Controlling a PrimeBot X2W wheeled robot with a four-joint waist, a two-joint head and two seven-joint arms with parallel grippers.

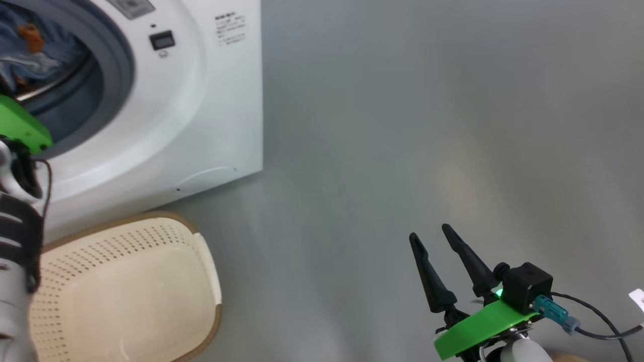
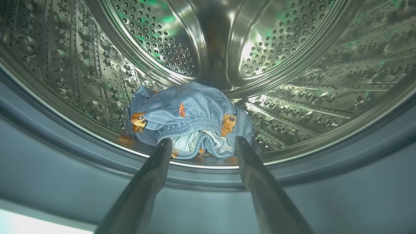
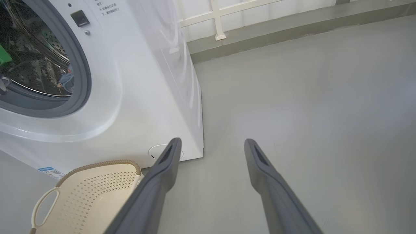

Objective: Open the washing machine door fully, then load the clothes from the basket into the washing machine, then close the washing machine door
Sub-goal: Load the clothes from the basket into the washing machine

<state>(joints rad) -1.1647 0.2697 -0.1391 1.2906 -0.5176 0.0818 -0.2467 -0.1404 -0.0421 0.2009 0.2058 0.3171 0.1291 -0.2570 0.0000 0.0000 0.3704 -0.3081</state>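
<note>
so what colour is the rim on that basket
Brown, woven-look rim on the cream basket; clearest in the right wrist view.

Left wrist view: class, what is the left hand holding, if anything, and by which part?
Nothing: the left hand is open; the clothes lie in the drum.

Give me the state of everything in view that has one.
washing machine, mouth uncovered, drum exposed.
clothes, bundled at the drum's bottom.
basket, empty, on the floor beside the machine.
left gripper, open, empty, pointing into the drum.
right gripper, open, empty, above bare floor.
</note>
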